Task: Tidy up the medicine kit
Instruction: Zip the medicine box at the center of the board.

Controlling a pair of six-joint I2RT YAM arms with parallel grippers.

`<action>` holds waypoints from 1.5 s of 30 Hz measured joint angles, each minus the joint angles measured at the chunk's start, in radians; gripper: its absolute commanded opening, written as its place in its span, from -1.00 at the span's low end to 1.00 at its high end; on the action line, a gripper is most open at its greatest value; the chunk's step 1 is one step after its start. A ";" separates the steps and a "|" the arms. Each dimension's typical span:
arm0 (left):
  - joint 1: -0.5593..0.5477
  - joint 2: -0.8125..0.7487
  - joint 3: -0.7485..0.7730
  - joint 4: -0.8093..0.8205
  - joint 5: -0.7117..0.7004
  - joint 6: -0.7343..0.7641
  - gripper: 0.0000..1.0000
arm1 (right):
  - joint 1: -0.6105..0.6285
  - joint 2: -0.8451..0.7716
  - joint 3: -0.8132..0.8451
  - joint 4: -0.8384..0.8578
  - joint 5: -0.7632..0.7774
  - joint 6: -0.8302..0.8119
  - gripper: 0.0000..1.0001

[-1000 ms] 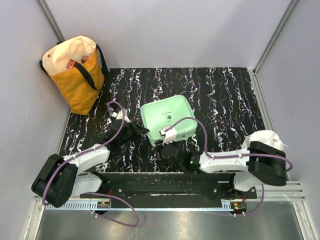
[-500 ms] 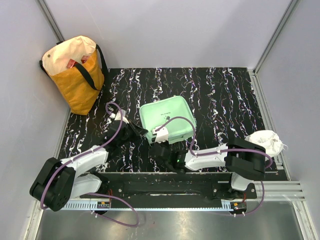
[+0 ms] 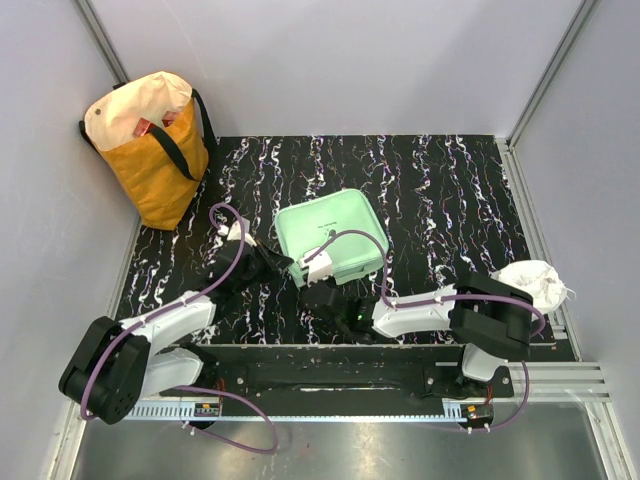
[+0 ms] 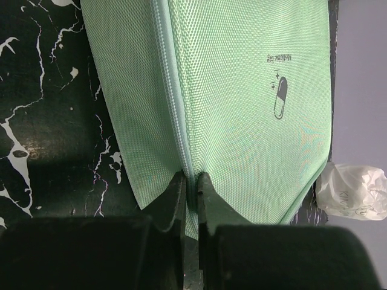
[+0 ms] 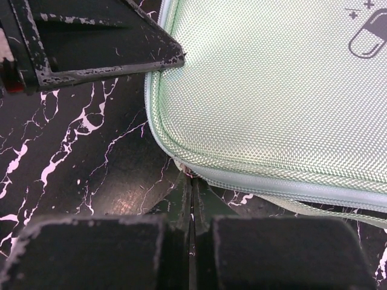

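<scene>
The medicine kit [image 3: 330, 232], a mint-green zip case with a pill logo, lies zipped shut on the black marbled table. My left gripper [image 3: 287, 262] is at its left side. In the left wrist view the kit [image 4: 242, 90] fills the middle of the frame, and the left gripper [image 4: 190, 181] is shut on its zip seam. My right gripper [image 3: 308, 288] is at the kit's near-left corner. In the right wrist view the right gripper [image 5: 192, 181] is shut, its tips touching the kit [image 5: 272, 90] at the corner seam by a small pinkish tab. Whether the tab is pinched does not show.
A yellow-and-cream tote bag [image 3: 150, 150] stands at the back left corner. A crumpled white bag [image 3: 535, 280] lies at the right edge by the right arm's base and shows again as the white bag [image 4: 354, 193]. Grey walls enclose the table on three sides.
My right gripper has closed and slid left to the kit's near-left corner. The kit has shifted slightly left and back. The left gripper keeps its pinch.
</scene>
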 measured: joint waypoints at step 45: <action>-0.018 -0.077 -0.013 -0.063 -0.001 0.039 -1.00 | -0.204 -0.105 -0.195 0.268 -0.216 -0.202 -1.00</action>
